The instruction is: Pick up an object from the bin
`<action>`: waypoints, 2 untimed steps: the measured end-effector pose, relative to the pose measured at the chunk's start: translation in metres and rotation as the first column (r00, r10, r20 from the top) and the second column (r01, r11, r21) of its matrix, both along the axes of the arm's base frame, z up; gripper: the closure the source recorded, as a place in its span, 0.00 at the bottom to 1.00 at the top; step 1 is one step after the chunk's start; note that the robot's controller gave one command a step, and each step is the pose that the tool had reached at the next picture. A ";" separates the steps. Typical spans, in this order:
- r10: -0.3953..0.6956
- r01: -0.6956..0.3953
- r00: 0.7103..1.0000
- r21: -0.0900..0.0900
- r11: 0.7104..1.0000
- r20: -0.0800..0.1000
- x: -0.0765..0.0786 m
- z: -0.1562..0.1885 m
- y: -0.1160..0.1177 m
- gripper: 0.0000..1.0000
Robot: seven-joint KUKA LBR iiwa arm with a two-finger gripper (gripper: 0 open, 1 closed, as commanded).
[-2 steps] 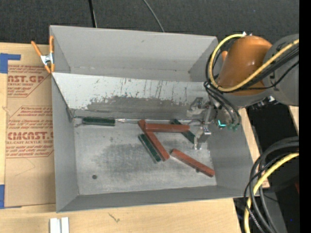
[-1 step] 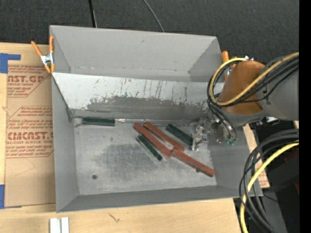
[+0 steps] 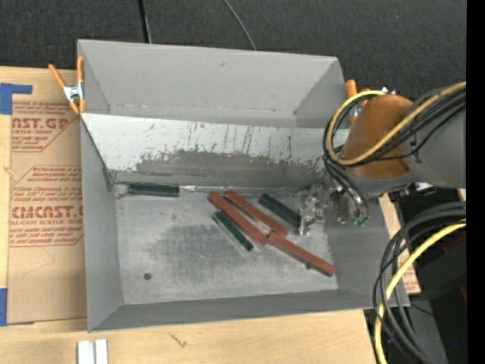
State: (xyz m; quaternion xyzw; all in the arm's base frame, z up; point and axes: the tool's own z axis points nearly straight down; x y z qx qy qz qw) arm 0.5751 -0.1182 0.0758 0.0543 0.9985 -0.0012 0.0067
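My gripper (image 3: 309,217) is low in the bin near its right wall. It stands at the right end of a short dark green stick (image 3: 277,208) that lies slanted just to its left. Whether it touches that stick I cannot tell. Just below and left of the gripper lie two long red-brown sticks (image 3: 244,215) side by side. A third red-brown stick (image 3: 303,255) runs on toward the bin's front right. Another dark green stick (image 3: 233,230) rests against the left side of the red-brown pair.
A lone dark green stick (image 3: 154,190) lies along the foot of the back wall at the left. The bin's right wall rises close beside the gripper, with the arm's orange cover and yellow cables above it.
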 end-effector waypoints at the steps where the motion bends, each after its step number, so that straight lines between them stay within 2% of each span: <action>1: -0.001 0.001 1.000 0.001 1.000 -0.006 -0.001 0.002 0.000 1.00; 2: 0.049 -0.049 0.999 0.001 0.999 -0.007 0.000 0.028 0.004 1.00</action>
